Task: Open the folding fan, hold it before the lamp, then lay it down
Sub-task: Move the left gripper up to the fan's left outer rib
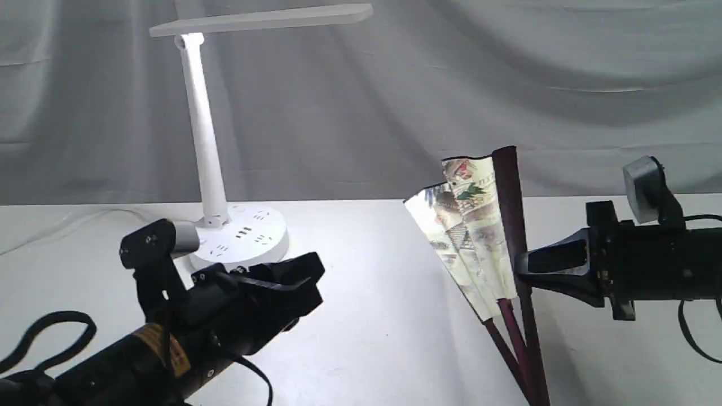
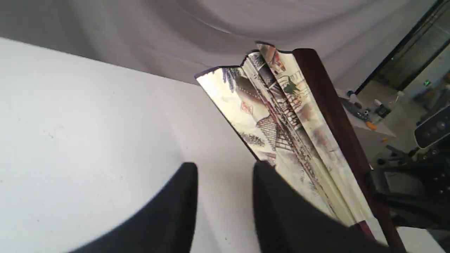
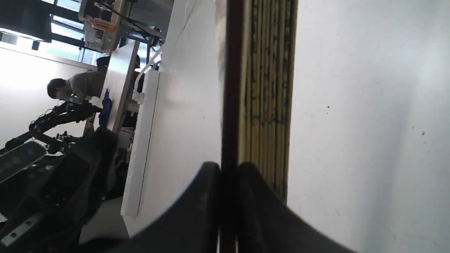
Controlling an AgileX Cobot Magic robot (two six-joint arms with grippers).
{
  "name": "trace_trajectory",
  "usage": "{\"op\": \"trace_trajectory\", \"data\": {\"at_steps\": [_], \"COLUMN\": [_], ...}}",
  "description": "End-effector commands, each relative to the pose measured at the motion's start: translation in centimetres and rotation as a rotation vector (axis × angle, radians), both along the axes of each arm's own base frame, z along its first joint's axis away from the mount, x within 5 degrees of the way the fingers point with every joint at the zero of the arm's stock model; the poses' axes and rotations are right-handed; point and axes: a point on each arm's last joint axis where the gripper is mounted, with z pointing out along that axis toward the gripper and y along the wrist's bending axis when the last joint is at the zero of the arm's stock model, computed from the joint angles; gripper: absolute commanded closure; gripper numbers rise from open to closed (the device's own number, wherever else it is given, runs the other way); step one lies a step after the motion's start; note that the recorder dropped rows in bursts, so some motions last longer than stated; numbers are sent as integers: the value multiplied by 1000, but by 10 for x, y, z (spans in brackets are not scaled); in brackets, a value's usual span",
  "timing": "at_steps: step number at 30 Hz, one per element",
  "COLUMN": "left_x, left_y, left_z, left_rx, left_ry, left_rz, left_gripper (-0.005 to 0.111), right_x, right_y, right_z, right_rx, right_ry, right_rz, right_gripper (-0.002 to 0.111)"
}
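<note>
**Right gripper (image 1: pixel 522 269) holds the folding fan (image 1: pixel 479 237) up, only partly open**

The folding fan stands almost straight up on the right side of the table (image 1: pixel 366 338). It is only a little bit open. A few cream folds with painted houses and trees spread out toward the left. The rest of the folds are packed tight against the dark red guard (image 1: pixel 507 192) on the right side of the fan. The dark red ribs run down and out of the bottom of the exterior view.

The right gripper comes in from the right side. Its two black fingers (image 3: pixel 204 196) are pressed tight on the dark red guard, one on each side. That is clear in the right wrist view, where the guard runs right between them.

The left gripper (image 1: pixel 316 285) is low on the left, well apart from the fan. It points toward the fan. Its two fingers (image 2: pixel 182 196) stand apart, and only the white table shows in the gap. It holds nothing.

The white lamp (image 1: pixel 203 141) stands at the back left of the table. Its round base (image 1: pixel 248 237) has sockets on top, and its long flat head reaches out to the right, high up. The fan is to the right of the lamp, well apart from it. A grey cloth (image 1: pixel 507 73) hangs behind everything.
</note>
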Motion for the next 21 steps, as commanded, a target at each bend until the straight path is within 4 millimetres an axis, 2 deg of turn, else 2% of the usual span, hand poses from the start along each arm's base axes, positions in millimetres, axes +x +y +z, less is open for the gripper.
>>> {"op": "trace_trajectory", "data": {"at_steps": [1, 4, 8, 13, 21], "left_x": [6, 17, 36, 56, 77], "left_y": [2, 6, 8, 7, -3], "left_z": [-12, -26, -40, -48, -62], "left_rx": [-158, -316, -432, -495, -559], "left_ry": [26, 162, 308, 367, 377], "left_rz": [20, 35, -84, -207, -266], "left_gripper": [61, 59, 59, 59, 59], "right_x": [-1, -1, 0, 1, 5], "right_y": [5, 5, 5, 11, 32], "right_z": [5, 5, 6, 7, 10], "right_rx": [8, 8, 12, 1, 15], "right_ry": [-26, -31, -34, -82, -137], "right_rz": [18, 18, 13, 33, 68], "right_gripper": [108, 108, 108, 108, 108]}}
